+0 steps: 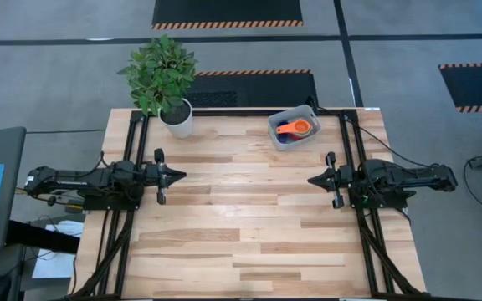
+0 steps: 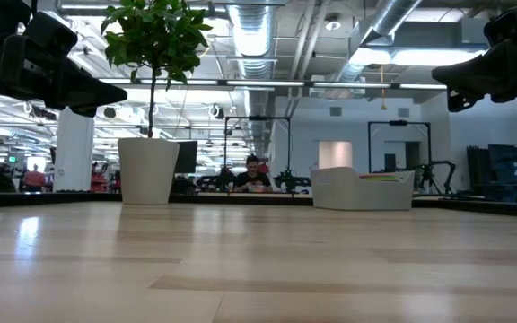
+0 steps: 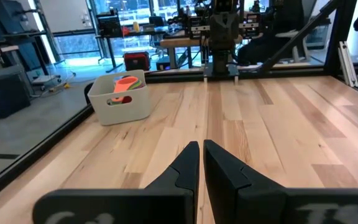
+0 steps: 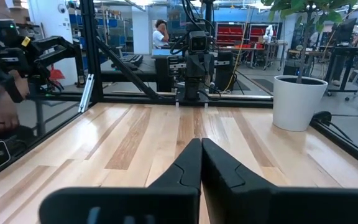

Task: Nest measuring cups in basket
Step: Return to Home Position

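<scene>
Closed left gripper [image 3: 201,145], measuring cups [image 3: 125,83] mostly hidden inside basket [image 3: 128,108]

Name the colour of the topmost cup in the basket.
The topmost cup is orange, clearest in the high view.

a pale plank desk [image 1: 249,242] stands on a grey floor [image 1: 57,75] with black mats [image 1: 227,12] edged in orange stripes. beyond it is a big open workshop: silver ceiling ducts [image 2: 251,36], bright ceiling lights [image 2: 402,56], a white column [image 2: 74,148], a white far wall [image 2: 357,135] and a seated person [image 2: 254,176].
</scene>
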